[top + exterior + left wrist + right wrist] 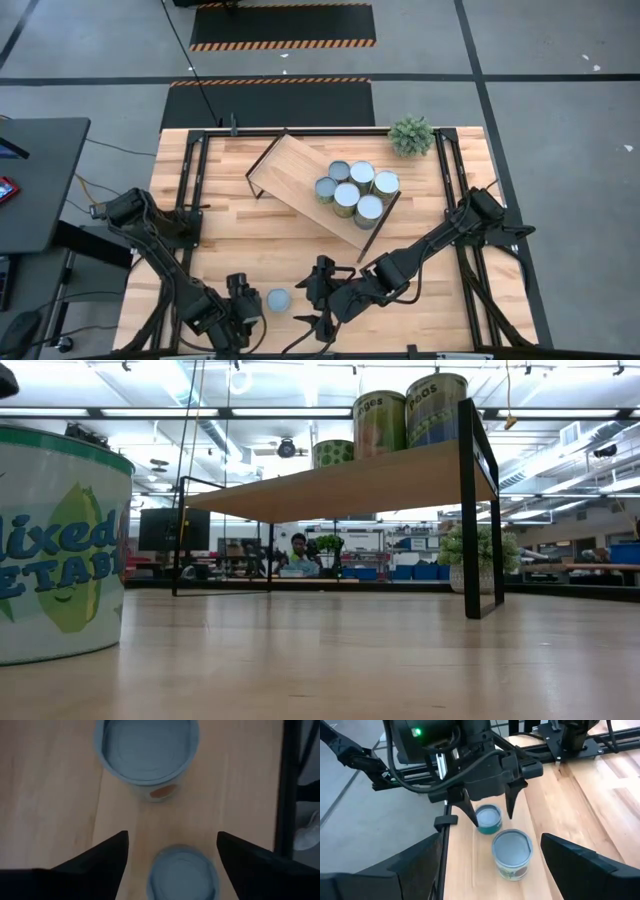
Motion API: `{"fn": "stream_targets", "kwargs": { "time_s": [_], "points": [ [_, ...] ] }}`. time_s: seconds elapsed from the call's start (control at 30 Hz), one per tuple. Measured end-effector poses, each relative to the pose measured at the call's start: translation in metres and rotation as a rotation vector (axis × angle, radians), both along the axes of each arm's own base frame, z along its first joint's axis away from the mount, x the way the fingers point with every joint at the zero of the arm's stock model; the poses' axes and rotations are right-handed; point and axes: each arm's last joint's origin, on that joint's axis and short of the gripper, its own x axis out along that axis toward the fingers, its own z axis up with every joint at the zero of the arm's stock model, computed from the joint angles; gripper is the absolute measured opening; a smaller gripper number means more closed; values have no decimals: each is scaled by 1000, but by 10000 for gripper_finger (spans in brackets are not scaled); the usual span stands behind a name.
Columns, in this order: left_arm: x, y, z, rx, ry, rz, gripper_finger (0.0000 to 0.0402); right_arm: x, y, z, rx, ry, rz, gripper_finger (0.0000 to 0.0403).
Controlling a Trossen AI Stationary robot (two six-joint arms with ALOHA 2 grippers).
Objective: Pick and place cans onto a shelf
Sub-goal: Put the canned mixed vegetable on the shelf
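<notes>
Two cans with pale blue-grey tops stand upright on the tabletop near its front edge. My left gripper (243,300) is open and points down over the smaller can (488,818), which also shows in the left wrist view (182,872). One finger stands on either side of this can's top, and the gripper hides it in the high view. The other can (278,299) stands just to its right, between my two grippers. My right gripper (312,305) is open and empty beside it. The shelf (300,175) carries several cans (355,190).
The shelf stands slantwise at the table's middle, with free board at its left end. A small green plant (411,134) stands at the far right. Black frame rails (195,180) run along both table sides. One labelled can (60,540) looms at the left of the low view.
</notes>
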Motion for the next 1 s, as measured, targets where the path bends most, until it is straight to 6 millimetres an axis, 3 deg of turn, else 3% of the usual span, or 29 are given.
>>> {"fn": "stream_targets", "kwargs": {
  "time_s": [0.17,0.6,0.87,1.0],
  "points": [
    [-1,2,-5,31,-29,11,314,-1,2,0,-2,-4,4,347],
    [25,11,-3,-100,-66,107,314,0,1,1,10,-1,19,347],
    [25,21,-30,-248,16,154,314,0,1,0,10,1,20,347],
    [26,20,-31,-315,41,163,314,-1,1,-1,8,17,32,347]
  ]
}}
